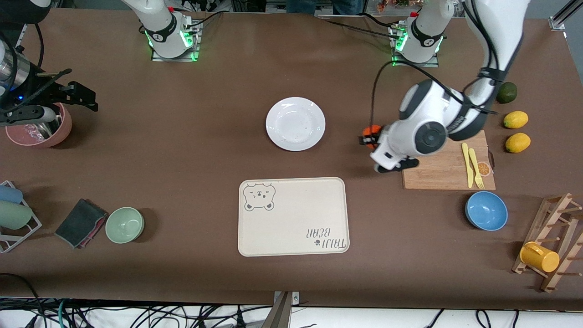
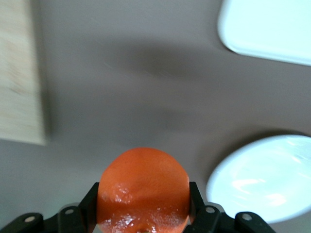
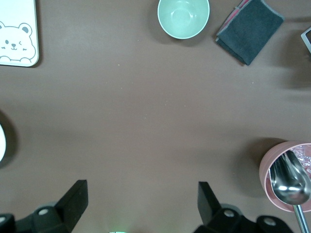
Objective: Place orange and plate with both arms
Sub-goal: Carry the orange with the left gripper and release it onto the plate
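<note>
**Q:** Where does the orange stand, and what holds it?

**A:** The left gripper is clenched on the orange, one finger pressed to each side. In the front view it hangs over bare table beside the cutting board, at about three o'clock from the plate.

**Q:** How is the step in hand best done?

**A:** Judged from the task, the fruit goes to the plate or to the tray, which lies at six o'clock from the plate. The carry should be level and slow. The fruit should come low over the flat middle before the fingers let go, since a round fruit dropped at a rim would likely roll off.

**Q:** And the other arm?

**A:** The right gripper waits with its fingers spread wide and nothing between them, over the table near the pink bowl at the right arm's end.

**Q:** What cannot be made out?

**A:** The underside of the orange is cut off in the left wrist view. In the front view the arm's own body covers most of the fruit, so its height above the table is not small but cannot be read exactly there.
</note>
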Action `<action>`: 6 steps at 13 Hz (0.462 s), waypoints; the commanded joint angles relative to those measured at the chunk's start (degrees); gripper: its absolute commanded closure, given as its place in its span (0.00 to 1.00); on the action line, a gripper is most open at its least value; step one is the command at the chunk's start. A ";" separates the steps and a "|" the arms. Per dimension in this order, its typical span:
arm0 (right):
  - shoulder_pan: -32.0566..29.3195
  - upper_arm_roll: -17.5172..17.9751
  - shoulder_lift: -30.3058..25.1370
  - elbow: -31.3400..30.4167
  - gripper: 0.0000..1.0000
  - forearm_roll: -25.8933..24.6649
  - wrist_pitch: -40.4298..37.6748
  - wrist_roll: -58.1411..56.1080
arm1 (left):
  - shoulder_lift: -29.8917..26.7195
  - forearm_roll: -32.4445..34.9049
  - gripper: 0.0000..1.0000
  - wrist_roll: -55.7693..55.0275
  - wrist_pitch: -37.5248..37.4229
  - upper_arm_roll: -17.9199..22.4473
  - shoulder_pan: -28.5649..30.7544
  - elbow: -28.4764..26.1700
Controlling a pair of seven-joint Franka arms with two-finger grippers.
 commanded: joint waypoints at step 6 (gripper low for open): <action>-0.16 0.02 0.49 1.57 0.00 0.75 -1.44 -0.44 | 4.32 -1.63 0.99 -28.64 21.67 -3.38 -15.14 -3.84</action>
